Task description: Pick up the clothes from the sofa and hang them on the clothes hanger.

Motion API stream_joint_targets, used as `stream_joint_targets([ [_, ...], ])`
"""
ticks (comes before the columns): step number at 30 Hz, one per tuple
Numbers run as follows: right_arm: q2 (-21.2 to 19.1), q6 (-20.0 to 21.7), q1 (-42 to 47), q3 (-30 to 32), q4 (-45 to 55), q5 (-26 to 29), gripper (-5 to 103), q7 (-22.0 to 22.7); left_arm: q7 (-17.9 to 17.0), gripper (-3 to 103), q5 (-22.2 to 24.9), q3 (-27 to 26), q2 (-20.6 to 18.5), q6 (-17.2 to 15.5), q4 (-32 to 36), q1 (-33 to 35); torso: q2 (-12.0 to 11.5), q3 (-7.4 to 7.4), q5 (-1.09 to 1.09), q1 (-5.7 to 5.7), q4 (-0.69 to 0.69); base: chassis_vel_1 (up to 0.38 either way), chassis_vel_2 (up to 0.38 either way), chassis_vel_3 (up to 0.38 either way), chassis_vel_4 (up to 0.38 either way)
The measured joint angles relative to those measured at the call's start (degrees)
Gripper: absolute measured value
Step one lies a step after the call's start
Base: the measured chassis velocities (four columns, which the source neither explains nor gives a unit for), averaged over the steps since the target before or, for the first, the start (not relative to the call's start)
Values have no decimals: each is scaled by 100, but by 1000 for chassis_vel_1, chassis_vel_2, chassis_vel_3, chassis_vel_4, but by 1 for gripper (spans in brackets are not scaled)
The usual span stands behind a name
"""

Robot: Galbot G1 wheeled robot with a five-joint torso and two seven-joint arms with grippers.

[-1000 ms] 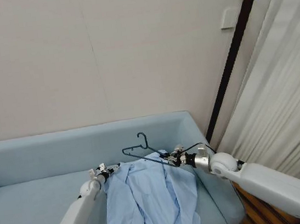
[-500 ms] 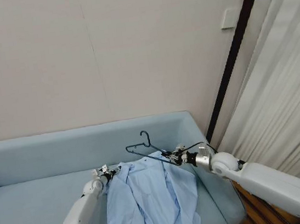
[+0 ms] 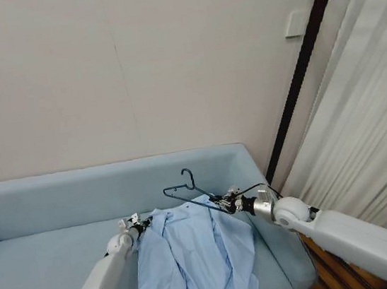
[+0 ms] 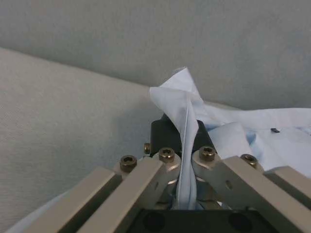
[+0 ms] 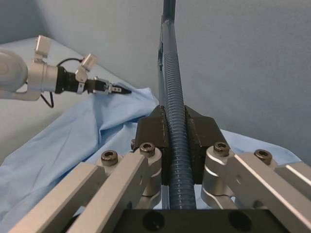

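Head view, sofa (image 3: 50,195): pale blue, set against a plain light wall; its seat carries the clothes near the armrest on the robot's right.
Curtain (image 3: 370,128): white and pleated, hanging at the right, beyond the end of the sofa.
Clothes rack (image 3: 297,77): dark brown pole slanting up between the sofa's end and the curtain, with crossbars at the top corner.
Shirt (image 3: 194,258): light blue, crumpled, spread over the seat with its upper edge toward the backrest and its lower part running toward the front edge of the seat.
Right arm: white, reaching in from the lower right across the armrest.
Left arm: white, reaching up from the bottom over the seat, along the shirt's left side.
Hanger (image 3: 187,186): dark and thin, hook pointing up, held in the air in front of the backrest, just above the shirt's top edge.
Right gripper (image 3: 219,202): fingers closed on the hanger; in the right wrist view the ribbed bar runs between the black pads.
Left gripper (image 3: 141,221): at the shirt's upper left corner; in the left wrist view the fingers (image 4: 165,133) pinch a fold of the blue cloth that pokes up past them.
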State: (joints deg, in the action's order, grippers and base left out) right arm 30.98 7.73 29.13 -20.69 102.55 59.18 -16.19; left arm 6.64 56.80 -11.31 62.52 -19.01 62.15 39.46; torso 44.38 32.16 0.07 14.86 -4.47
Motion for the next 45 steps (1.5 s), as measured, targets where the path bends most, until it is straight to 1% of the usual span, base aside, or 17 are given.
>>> stream_joint_targets([
  [4, -66, 231, 27, 20, -208, 65, 12, -414, -142, 0, 33, -186, -431, 0, 822, 444, 0, 0, -1, 0, 2, 0, 0, 0, 0],
  [5, -66, 231, 27, 20, -208, 65, 12, -414, -142, 0, 33, -186, -431, 0, 822, 444, 0, 0, -1, 0, 2, 0, 0, 0, 0],
  [9, -61, 582, -105, -58, -649, 219, 12, -986, -163, 0, 47, -366, -927, 1, 1634, 816, 0, 0, 0, -1, 2, 0, 0, 0, 0],
  [10, -61, 582, -105, -58, -649, 219, 12, -986, -163, 0, 47, -366, -927, 1, 1634, 816, 0, 0, 0, -1, 2, 0, 0, 0, 0],
  [13, -9, 741, -205, -158, -839, 376, 12, -1279, -173, 0, 47, -416, -1144, 5, 2003, 891, 0, 0, 1, -1, 1, 0, 0, 0, 0],
  [17, 105, 857, -217, -253, -853, 505, 12, -1314, -205, 0, 48, -391, -1233, 5, 2241, 889, 0, 0, 1, -1, 0, 0, 0, 0, 0],
  [22, 654, 781, -224, -282, -1236, 322, 12, -1211, -370, 0, 48, -169, -1212, -10, 2513, 830, 0, 0, 2, 0, 2, 0, 0, 0, 0],
  [23, 654, 781, -224, -282, -1236, 322, 12, -1211, -370, 0, 48, -169, -1212, -10, 2513, 830, 0, 0, 2, 0, 2, 0, 0, 0, 0],
  [26, 964, 771, -349, -342, -1567, 252, 12, -1201, -444, 0, 48, -27, -1223, -20, 2692, 814, 0, 0, -1, 0, 1, 0, 0, 0, 0],
  [28, 1047, 774, -376, -383, -1654, 238, 12, -1206, -450, 0, 48, 7, -1236, -23, 2746, 811, 0, 0, 0, 0, 1, 0, 0, 0, 0],
  [31, 1408, 784, -441, -473, -1964, 169, 12, -1219, -484, 0, 44, 119, -1283, -27, 2914, 806, 0, 0, 0, -1, 0, 0, 0, 0, 0],
  [32, 1408, 784, -441, -473, -1964, 169, 12, -1219, -484, 0, 44, 119, -1283, -27, 2914, 806, 0, 0, 0, -1, 0, 0, 0, 0, 0],
  [35, 1854, 787, -548, -589, -2347, 46, 12, -1213, -523, 0, 42, 211, -1322, -28, 3071, 823, 0, 0, 0, 0, 1, 0, 0, 0, 0],
  [38, 2038, 782, -623, -655, -2553, -70, 12, -1237, -541, 0, 41, 243, -1333, -28, 3144, 842, 0, 1, 0, 0, 3, 0, 0, 0, 0],
  [40, 2364, 726, -771, -775, -3002, -298, 12, -1281, -551, 0, 35, 347, -1351, -28, 3244, 854, 0, 0, 0, 0, 3, 0, 0, 0, 0],
  [42, 2430, 702, -800, -792, -3117, -359, 12, -1292, -553, 0, 28, 380, -1352, -28, 3254, 853, 0, 1, 1, 0, 2, 0, 0, 0, 0],
  [45, 2742, 575, -903, -841, -3649, -810, 12, -1338, -555, 0, -1, 562, -1358, -23, 3272, 831, 0, 1, 0, 0, 0, 0, 0, 0, 0],
])
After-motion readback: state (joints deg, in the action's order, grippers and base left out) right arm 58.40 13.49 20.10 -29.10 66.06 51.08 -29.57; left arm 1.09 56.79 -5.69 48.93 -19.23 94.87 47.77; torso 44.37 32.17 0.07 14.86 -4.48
